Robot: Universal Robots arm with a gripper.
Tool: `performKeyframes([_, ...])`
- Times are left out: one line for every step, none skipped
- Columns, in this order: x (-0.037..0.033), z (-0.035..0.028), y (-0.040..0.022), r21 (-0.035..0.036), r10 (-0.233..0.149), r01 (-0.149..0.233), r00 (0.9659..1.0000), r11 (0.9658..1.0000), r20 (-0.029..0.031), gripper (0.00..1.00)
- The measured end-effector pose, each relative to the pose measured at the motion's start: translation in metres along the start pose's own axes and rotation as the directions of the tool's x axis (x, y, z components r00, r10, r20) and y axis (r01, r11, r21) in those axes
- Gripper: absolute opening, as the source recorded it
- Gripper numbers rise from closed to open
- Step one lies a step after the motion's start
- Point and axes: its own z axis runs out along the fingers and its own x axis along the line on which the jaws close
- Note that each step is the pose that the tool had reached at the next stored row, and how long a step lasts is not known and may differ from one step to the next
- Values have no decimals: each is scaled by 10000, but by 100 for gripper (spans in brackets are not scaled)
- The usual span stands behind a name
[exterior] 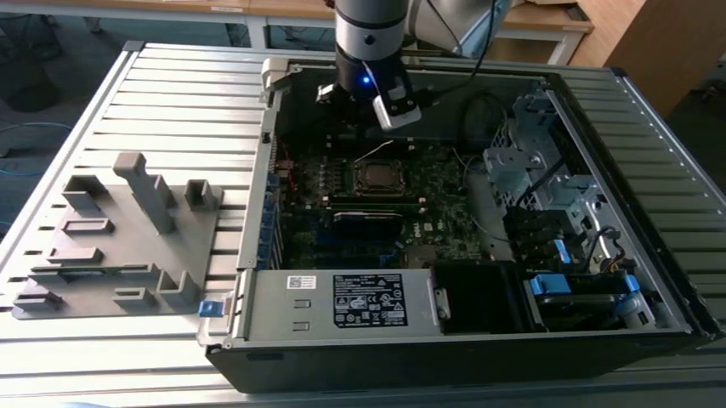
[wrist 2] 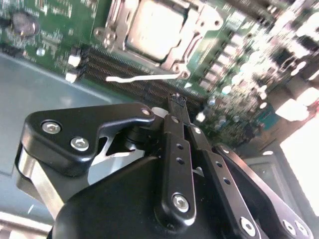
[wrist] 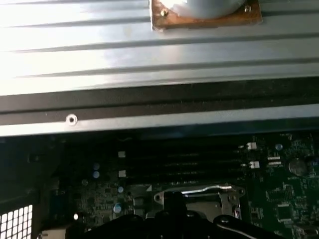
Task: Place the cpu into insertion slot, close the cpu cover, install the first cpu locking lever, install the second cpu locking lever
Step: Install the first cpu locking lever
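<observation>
**Gripper closed over seated cpu**

The cpu [wrist 2: 152, 27] is seen lying in the insertion slot [exterior: 375, 177], with the cpu cover [wrist 2: 199, 31] laid flat around it. 1 locking lever [wrist 2: 144, 78] (a thin silver rod) is left standing free beside the slot. The gripper [wrist 2: 178, 102] is held near that lever, fingers pressed together, nothing gripped.

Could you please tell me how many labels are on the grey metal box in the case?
2: a small white label at the exterior view's left of the box, and a large black label beside it.
</observation>
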Motion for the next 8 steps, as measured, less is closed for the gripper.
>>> performKeyframes([0,1,2,178,-6,6,10000,9998,14,11])
performKeyframes([-1,3,6,319,-12,11,10000,9995,27,11])
performKeyframes([-1,6,11,424,-16,15,10000,9991,35,11])
performKeyframes([-1,11,20,484,-19,17,10000,9988,38,11])
performKeyframes([0,21,36,528,-20,18,10000,9986,42,11])
performKeyframes([0,34,58,545,-21,19,10000,9985,45,11])
performKeyframes([1,47,82,557,-22,20,10000,9984,45,11])
performKeyframes([-1,57,105,567,-22,19,10000,9984,46,11])
